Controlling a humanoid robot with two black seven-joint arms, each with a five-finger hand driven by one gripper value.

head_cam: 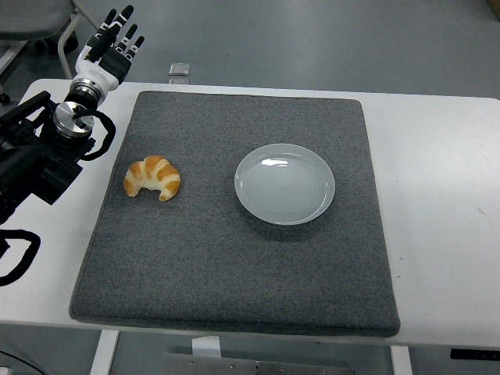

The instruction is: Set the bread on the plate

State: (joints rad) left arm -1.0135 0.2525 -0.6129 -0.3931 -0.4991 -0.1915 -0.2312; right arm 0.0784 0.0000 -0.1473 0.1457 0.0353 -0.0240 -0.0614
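A golden croissant (153, 177) lies on the left part of a dark grey mat (234, 258). An empty pale plate (285, 183) sits near the mat's middle, to the right of the croissant. My left hand (113, 43) is raised at the far left corner of the table, fingers spread and holding nothing, well behind and left of the croissant. The black left arm (39, 156) runs along the left edge. The right arm is out of view.
The mat covers most of the white table (445, 195). A small grey object (180, 70) lies at the table's far edge. A chair base (47, 23) shows on the floor at the top left.
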